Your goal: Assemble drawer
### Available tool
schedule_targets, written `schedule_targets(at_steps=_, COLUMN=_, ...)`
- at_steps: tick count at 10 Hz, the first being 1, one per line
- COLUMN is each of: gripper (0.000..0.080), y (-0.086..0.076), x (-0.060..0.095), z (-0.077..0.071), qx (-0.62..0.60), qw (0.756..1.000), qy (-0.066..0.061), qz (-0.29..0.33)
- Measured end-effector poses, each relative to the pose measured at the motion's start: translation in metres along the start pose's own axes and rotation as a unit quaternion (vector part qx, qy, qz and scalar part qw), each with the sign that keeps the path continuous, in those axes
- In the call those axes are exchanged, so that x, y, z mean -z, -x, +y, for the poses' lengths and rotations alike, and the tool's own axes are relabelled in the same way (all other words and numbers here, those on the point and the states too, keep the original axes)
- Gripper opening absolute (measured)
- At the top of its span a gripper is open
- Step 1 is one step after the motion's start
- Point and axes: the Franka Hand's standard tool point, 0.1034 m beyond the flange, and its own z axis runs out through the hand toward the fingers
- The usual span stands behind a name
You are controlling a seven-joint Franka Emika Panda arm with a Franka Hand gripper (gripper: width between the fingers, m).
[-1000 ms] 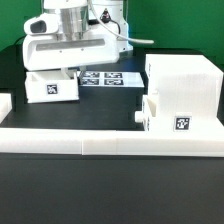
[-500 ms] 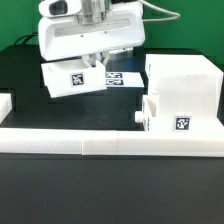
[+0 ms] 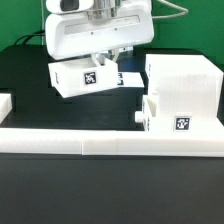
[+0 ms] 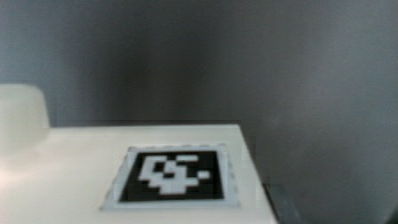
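In the exterior view my gripper (image 3: 98, 60) is shut on a small white open-top tray (image 3: 78, 80) and holds it tilted above the black table. The tray's tag (image 3: 88, 77) faces the camera. The large boxy housing (image 3: 186, 75) stands at the exterior view's right, a short gap from the held tray. A second tag (image 3: 181, 125) sits on the housing's front. In the wrist view the held tray's white face (image 4: 71, 165) and its tag (image 4: 173, 175) show close up and blurred. The fingers do not show there.
A long low white border wall (image 3: 100, 140) runs across the front of the table, with a short white block (image 3: 4, 104) at the exterior view's left. The marker board (image 3: 130, 79) lies behind the held tray, mostly hidden by it.
The gripper has risen from the table with the small tray in it and carried it toward the exterior view's right, nearer the housing. The tray now hangs tilted and covers most of the marker board.
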Motion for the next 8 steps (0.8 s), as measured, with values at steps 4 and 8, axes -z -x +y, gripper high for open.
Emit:
schedule_targets(at_steps=4, gripper=0.0045, y=-0.012, x=-0.006, z=0.009, qx=0.215, qw=0.976, qy=0.001, qz=-0.018)
schedule_targets(at_steps=8, gripper=0.0045, y=-0.009, x=-0.008, z=0.012, qx=0.376, qw=0.926, qy=0.002, qz=-0.028)
